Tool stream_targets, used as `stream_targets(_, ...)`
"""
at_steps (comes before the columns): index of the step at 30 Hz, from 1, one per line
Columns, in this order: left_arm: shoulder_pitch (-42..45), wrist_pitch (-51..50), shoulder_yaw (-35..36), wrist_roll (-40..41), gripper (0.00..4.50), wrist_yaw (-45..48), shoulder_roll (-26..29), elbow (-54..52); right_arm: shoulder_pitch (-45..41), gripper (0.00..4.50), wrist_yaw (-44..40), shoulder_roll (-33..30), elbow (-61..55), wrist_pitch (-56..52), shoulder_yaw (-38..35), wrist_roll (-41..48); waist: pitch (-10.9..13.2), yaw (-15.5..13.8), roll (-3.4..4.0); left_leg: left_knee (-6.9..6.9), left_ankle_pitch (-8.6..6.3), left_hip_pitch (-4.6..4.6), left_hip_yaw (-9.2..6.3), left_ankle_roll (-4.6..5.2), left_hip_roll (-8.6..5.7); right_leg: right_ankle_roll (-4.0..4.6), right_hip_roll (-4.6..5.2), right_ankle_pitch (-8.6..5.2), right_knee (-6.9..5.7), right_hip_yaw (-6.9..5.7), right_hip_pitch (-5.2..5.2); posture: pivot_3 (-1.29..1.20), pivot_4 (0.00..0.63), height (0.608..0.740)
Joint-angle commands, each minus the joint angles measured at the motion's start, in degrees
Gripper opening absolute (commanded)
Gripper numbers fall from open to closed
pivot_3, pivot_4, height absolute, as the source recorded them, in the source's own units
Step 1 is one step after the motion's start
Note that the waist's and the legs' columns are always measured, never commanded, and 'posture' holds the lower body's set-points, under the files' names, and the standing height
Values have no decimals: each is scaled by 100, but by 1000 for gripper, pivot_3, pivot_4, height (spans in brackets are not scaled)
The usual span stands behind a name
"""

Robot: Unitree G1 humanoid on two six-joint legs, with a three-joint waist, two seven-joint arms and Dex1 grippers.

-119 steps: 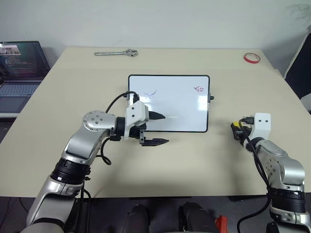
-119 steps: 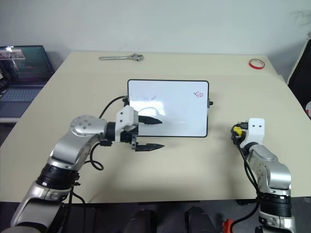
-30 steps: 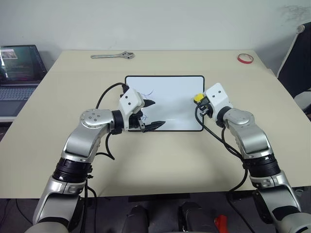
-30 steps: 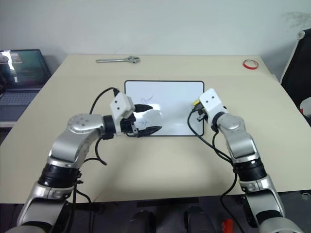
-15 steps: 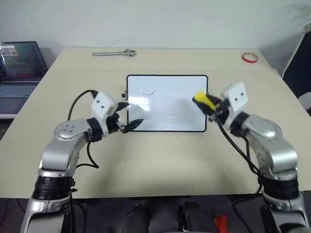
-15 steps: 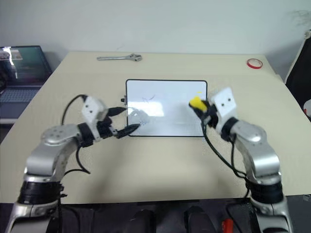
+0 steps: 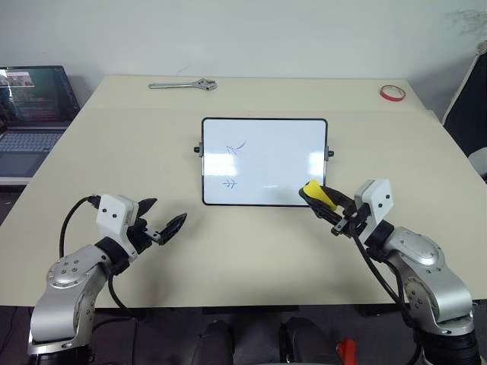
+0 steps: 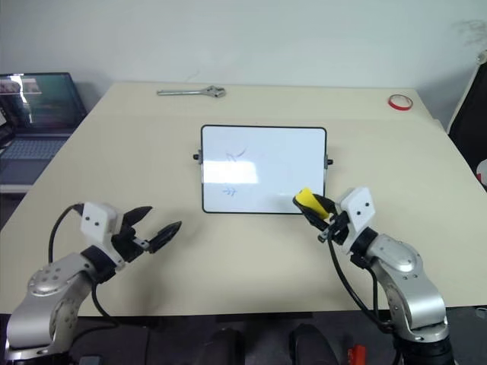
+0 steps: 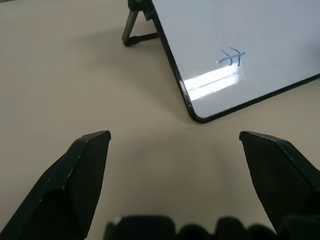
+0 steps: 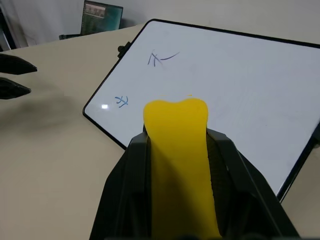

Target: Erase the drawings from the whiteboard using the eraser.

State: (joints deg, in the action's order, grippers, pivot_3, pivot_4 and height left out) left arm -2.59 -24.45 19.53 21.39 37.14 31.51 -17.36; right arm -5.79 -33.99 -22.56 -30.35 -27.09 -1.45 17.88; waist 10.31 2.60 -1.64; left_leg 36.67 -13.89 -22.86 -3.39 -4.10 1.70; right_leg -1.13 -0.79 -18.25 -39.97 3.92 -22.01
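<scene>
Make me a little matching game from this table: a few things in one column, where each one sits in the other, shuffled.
Things:
1. wrench
2. red tape ring
3. eraser
4. laptop

Places:
A. clamped in the right gripper, by the whiteboard
B. far right corner of the table
C. on a lower desk off the table's left side
D. far edge of the table, left of the middle

Pairs: 1-D, 2-B, 3-A, 4-C

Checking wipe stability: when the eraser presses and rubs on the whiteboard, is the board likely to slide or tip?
The whiteboard probably slides easily: it stands unclamped on the smooth table, and the left tool is off it. Tipping seems possible, since it is propped up on a leg. Its small side knobs might give a little rocking.
</scene>
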Motion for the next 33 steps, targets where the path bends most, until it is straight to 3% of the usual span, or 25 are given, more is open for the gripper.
stream_targets(1,164,190,131,90,4500,-92,10,-71,12,1122,-139,-125,-8,429,52,-57,0,-2,0,0,0,0,1,0,-1,0,0,0,0,0,0,0,150,740)
stream_targets(4,288,225,127,86,4500,-140,43,25,-71,1122,-149,-155,31,472,129,-52,0,-12,0,0,0,0,2,0,-1,0,-1,0,1,1,0,0,150,740)
stream_targets(7,436,283,122,46,4500,-184,99,181,-790,1122,160,16,266,398,608,-456,0,32,0,0,0,4,7,0,-3,1,-5,1,-2,4,0,0,150,740)
stream_targets(12,680,219,-13,76,4500,-73,226,233,-2428,1122,698,676,1588,595,1509,-1437,0,89,-1,0,1,12,11,-1,0,8,-19,5,-5,6,-2,0,150,740)
stream_targets(18,1006,-26,-197,190,4500,180,497,272,-3839,1122,773,1157,3523,1293,2039,-2122,0,16,-5,-2,-1,-14,5,-3,3,7,2,4,5,-2,-17,0,150,740)
stream_targets(24,1507,-596,-650,151,4500,581,1120,319,-4838,1122,1127,1636,5529,2222,2034,-2502,1,36,-6,-3,-2,-8,6,-3,0,7,0,4,-4,-5,-18,0,150,740)
stream_targets(33,1847,-875,-1023,196,4500,1013,1450,372,-5580,1122,1725,1942,7515,3122,1926,-2845,2,74,-4,-5,-2,-9,11,-3,4,7,0,4,-5,-5,-24,0,150,740)
